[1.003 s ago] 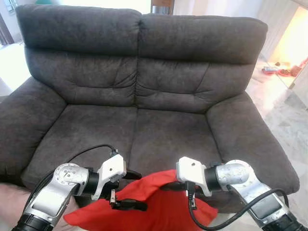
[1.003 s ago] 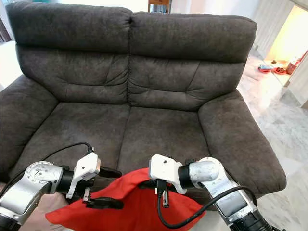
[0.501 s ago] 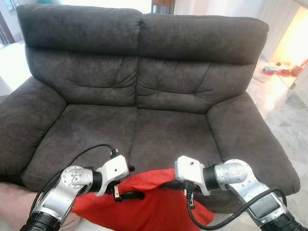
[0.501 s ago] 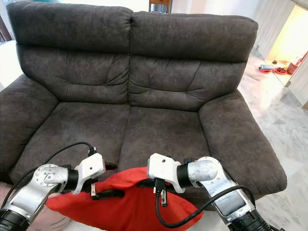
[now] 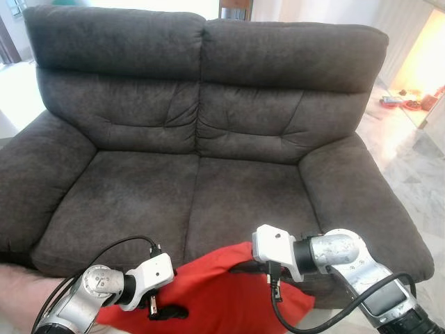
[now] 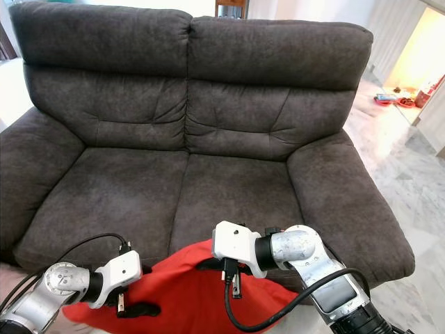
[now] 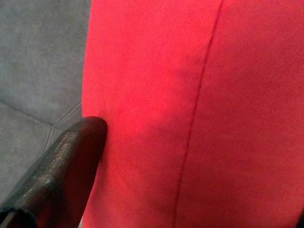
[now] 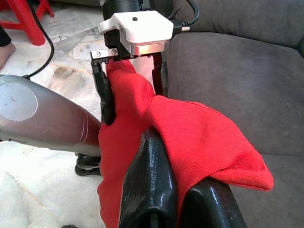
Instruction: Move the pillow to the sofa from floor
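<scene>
Red pillow point(image 5: 229, 296) | left end effector point(image 8: 130, 83) open around it, right end effector point(image 8: 175, 199) clamped on it | sofa point(image 5: 208, 181) front | no readable writing

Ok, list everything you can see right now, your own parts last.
sofa: one, dark grey, two seats, straight ahead.
pillow: one, red, at the sofa's front edge, held by the right gripper only.
floor: pale marble tiles, to the right of the sofa.
clutter: a few small red items, far right on the floor, too small to identify.
stool: one, red, on the tiles, seen from the right wrist.
left gripper: one, black fingers either side of the pillow's left edge.
right gripper: one, black fingers shut on the pillow's right corner.
</scene>
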### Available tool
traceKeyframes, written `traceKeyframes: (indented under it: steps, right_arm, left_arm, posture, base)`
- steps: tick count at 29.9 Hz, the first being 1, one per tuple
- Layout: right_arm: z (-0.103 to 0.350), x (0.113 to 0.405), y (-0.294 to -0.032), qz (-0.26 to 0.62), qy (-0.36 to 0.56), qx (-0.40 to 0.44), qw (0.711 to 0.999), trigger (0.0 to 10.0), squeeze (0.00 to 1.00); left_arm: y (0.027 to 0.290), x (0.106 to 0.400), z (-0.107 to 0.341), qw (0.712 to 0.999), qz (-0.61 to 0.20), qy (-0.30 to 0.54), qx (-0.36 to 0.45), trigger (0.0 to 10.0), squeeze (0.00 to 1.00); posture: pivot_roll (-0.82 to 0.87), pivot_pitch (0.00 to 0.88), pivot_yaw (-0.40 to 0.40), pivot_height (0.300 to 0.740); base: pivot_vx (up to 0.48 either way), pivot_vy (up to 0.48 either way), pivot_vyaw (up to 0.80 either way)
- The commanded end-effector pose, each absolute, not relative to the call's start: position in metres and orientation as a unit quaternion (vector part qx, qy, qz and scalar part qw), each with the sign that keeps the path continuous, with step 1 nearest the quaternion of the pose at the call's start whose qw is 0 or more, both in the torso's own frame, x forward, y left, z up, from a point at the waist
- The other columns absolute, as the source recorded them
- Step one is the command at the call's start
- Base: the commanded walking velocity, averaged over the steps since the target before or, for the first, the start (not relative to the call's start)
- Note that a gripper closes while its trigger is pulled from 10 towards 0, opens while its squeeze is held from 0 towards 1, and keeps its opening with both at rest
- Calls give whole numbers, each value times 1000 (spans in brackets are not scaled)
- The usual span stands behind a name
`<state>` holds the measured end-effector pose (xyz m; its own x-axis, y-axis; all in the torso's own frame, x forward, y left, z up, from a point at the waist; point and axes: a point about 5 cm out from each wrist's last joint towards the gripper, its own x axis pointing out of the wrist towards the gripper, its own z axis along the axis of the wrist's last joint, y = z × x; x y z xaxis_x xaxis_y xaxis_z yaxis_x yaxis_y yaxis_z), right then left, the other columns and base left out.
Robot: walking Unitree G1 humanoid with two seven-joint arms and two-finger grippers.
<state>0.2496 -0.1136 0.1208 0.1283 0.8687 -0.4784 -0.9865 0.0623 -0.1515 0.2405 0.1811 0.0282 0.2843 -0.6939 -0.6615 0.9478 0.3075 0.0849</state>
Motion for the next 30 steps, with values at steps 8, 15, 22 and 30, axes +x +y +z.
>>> traceKeyframes:
  steps: [8,15,22,30]
  right_arm:
    - [156,255,-110,650,51,-239,720,0,0]
    - [156,257,-115,644,57,-243,723,0,0]
    - [151,258,-119,639,70,-249,725,0,0]
    - [137,262,-130,621,101,-250,736,0,0]
  left_arm:
    - [185,232,9,767,-521,275,253,10000,0]
    - [197,215,-5,733,-535,312,281,10000,0]
    - [206,211,-11,733,-519,315,309,10000,0]
    - [210,207,-19,734,-510,320,315,10000,0]
  posture:
    - [73,4,-96,726]
    - [68,6,-95,726]
    - [74,10,-98,726]
    - [79,14,-98,726]
  base:
    - [0,0,0]
    - [0,0,0]
    - [0,0,0]
    - [0,0,0]
